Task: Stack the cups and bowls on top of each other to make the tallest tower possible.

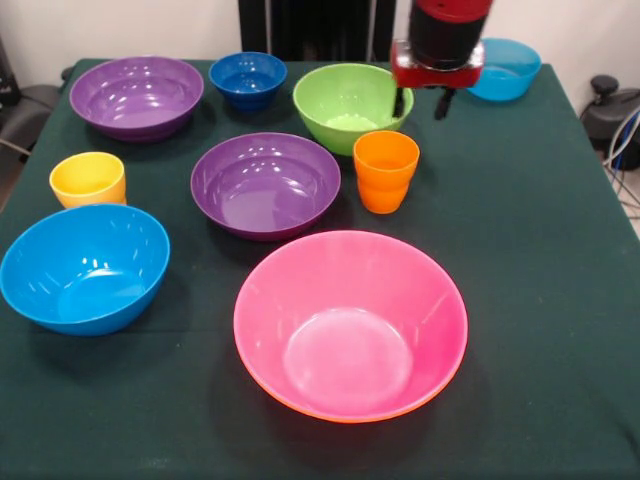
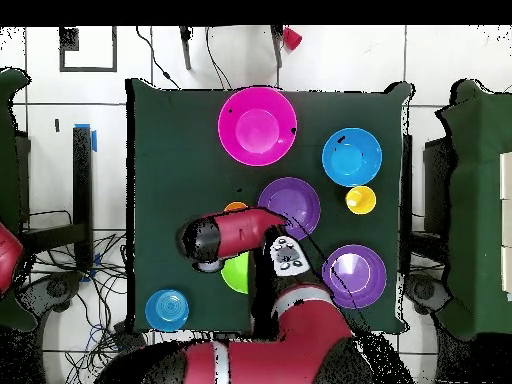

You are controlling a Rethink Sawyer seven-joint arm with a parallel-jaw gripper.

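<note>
My gripper [image 1: 421, 104] hangs open at the green bowl's [image 1: 345, 105] right rim, one finger inside the rim and one outside, and it holds nothing. The orange cup [image 1: 386, 170] stands just in front of that bowl. The yellow cup [image 1: 88, 178] stands at the left. The large pink bowl [image 1: 350, 300] sits at the front. One purple bowl [image 1: 265, 185] is in the middle and another [image 1: 137, 95] is at the far left. The small dark blue bowl [image 1: 248, 78] is at the back.
A teal bowl [image 1: 85, 265] sits at the front left and a light blue bowl [image 1: 508, 68] at the far right corner. In the overhead view my arm [image 2: 240, 232] covers part of the green bowl [image 2: 236, 274] and hides the dark blue bowl.
</note>
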